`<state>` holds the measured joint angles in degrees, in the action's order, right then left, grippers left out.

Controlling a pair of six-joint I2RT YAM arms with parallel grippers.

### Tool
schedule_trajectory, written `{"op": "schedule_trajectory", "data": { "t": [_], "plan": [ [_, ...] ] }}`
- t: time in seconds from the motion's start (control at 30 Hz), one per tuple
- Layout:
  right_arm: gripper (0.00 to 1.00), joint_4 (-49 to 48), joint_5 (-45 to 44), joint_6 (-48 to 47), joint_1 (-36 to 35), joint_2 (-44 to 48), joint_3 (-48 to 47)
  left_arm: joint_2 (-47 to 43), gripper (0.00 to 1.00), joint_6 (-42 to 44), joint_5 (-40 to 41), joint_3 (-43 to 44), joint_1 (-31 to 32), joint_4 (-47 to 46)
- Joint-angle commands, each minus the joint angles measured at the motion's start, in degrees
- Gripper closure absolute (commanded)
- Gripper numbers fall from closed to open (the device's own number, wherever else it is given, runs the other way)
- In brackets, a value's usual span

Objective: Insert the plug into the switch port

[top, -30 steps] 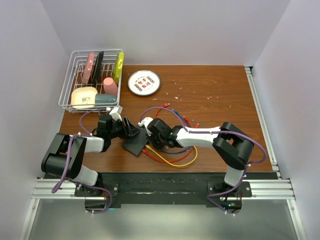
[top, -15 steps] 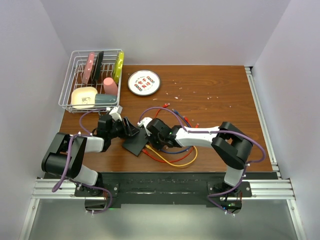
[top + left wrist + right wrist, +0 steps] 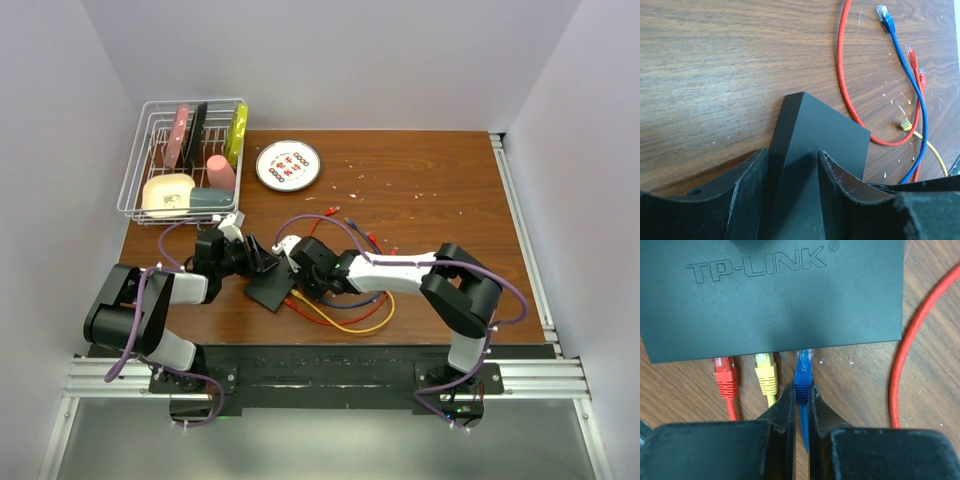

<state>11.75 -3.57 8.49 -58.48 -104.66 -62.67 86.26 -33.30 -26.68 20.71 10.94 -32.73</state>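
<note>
The switch is a flat black box marked TP-LINK, tilted on the wooden table. My left gripper is shut on its far corner, with one finger on each face. My right gripper is shut on the boot of a blue plug, and the fingers point at the port edge. The plug's clear tip sits at the port mouth, just under the switch's edge. A red plug and a yellow plug sit in the two ports to its left.
A wire dish rack with dishes stands at the back left, and a round white plate is beside it. Red, yellow and blue cables loop beside the right arm. Loose plug ends lie beyond the switch, with crumbs on the table.
My right gripper has moved a little left toward the switch with the blue plug. The left gripper and the switch have stayed put.
</note>
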Motion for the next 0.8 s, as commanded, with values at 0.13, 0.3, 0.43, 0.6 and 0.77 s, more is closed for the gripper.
{"op": "schedule_trajectory", "data": {
  "t": [0.13, 0.3, 0.43, 0.6, 0.77],
  "plan": [
    [1.00, 3.45, -1.70, -3.92, -0.50, -3.44, -6.05, 0.23, 0.52, 1.92, -2.24, -0.76, -0.04, 0.21],
    [1.00, 3.98, -1.44, -4.80, -0.50, -3.53, -7.11, -0.21, 0.51, 2.19, -2.77, -0.93, -0.04, -0.05],
    [1.00, 6.08, -1.43, -5.50, -0.50, -5.19, -8.69, -0.91, 0.51, 2.19, -3.12, -1.02, -0.04, -0.14],
    [1.00, 7.15, -1.17, -5.85, -0.50, -5.91, -9.83, -1.88, 0.44, 2.54, -3.29, -1.20, -0.04, 0.12],
    [1.00, 6.80, -1.70, -6.20, -0.50, -5.38, -10.45, -1.36, 0.46, 2.71, -4.26, -1.20, -0.04, -0.32]
  ]
}}
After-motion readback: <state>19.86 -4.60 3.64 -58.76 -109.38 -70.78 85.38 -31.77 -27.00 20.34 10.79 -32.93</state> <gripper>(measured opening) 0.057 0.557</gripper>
